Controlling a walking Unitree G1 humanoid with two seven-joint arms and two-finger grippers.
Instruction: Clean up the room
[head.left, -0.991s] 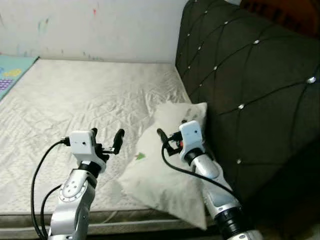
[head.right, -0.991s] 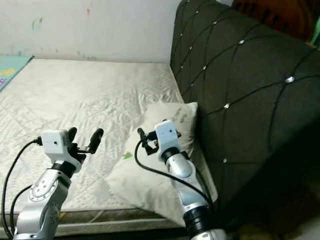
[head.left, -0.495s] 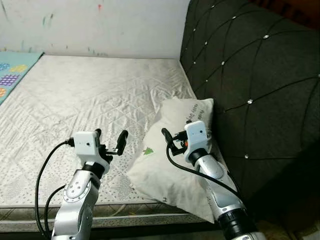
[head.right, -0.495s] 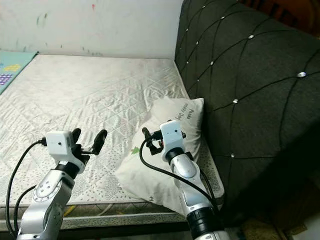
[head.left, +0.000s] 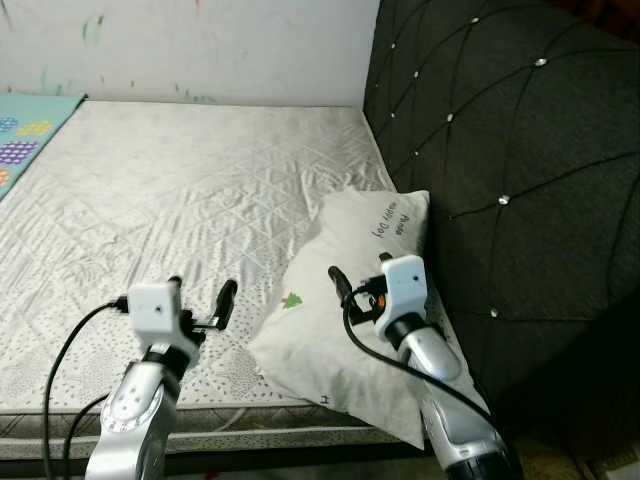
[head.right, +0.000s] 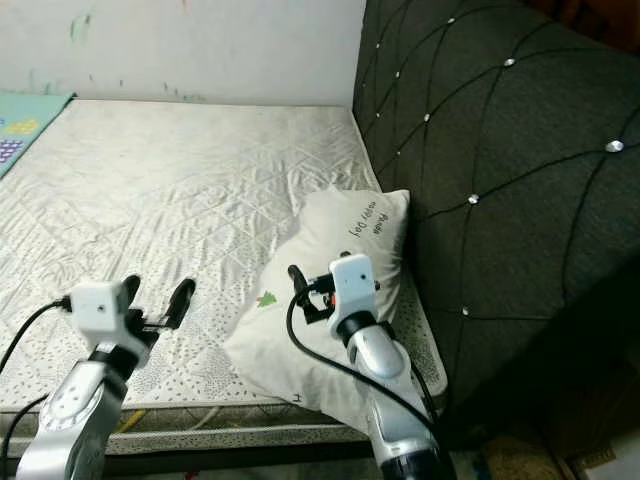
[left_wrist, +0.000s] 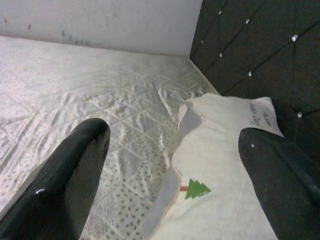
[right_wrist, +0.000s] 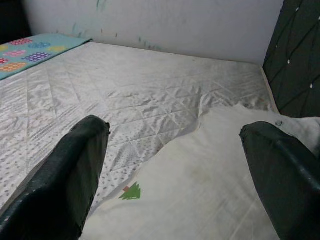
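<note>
White pillow with a green tree print and unreadable writing lay under the right gripper, beside the left gripper; both hovered spread wide, holding nothing.

Both arms reach forward; left tool fingers spread wide; right tool likewise parted, empty.

Silver arms, white wrist boxes (black cables), black-fingered pincers.
</note>
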